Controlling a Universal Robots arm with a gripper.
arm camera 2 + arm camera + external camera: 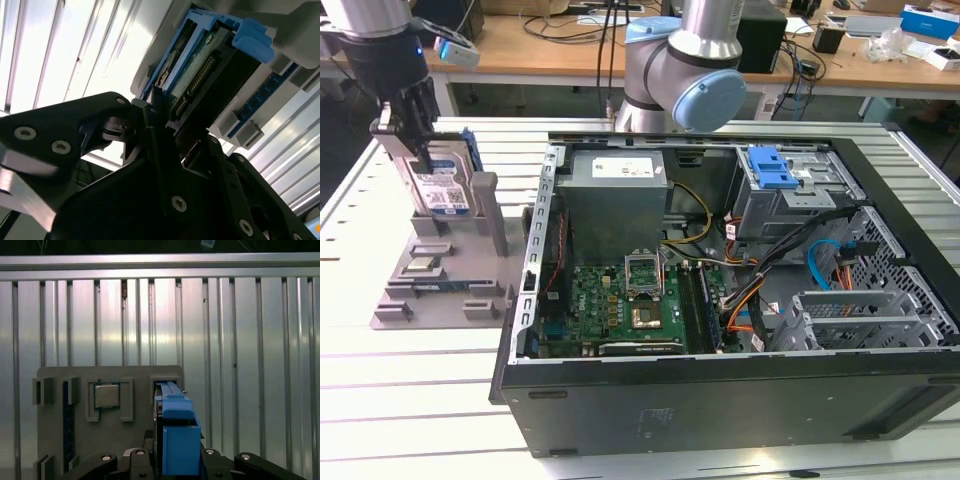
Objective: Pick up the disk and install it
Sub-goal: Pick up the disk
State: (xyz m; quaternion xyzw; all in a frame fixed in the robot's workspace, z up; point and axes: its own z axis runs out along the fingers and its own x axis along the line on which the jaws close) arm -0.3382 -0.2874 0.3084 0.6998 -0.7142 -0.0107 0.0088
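The disk (pixel 446 186), silver with a white-and-blue label and a blue carrier, stands on edge in a slot of the grey fixture (pixel 438 292) at the exterior view's left. My gripper (pixel 412 130) comes down from above with its black fingers pressed on both sides of the disk's top edge. In the first wrist view the blue carrier of the disk (pixel 178 440) sits between the finger bases of the gripper (pixel 177 467). The second wrist view shows the disk's connector edge (pixel 199 76) clamped at the gripper (pixel 162 112). Whether the disk is lifted off the slot floor I cannot tell.
The open computer case (pixel 720 405) lies to the exterior view's right of the fixture, with a drive bay (pixel 790 205) topped by a blue latch (pixel 770 166), a grey power supply (pixel 616 190) and the motherboard (pixel 620 305). A processor chip (pixel 106 395) rests in the fixture. The arm's base (pixel 685 70) stands behind the case.
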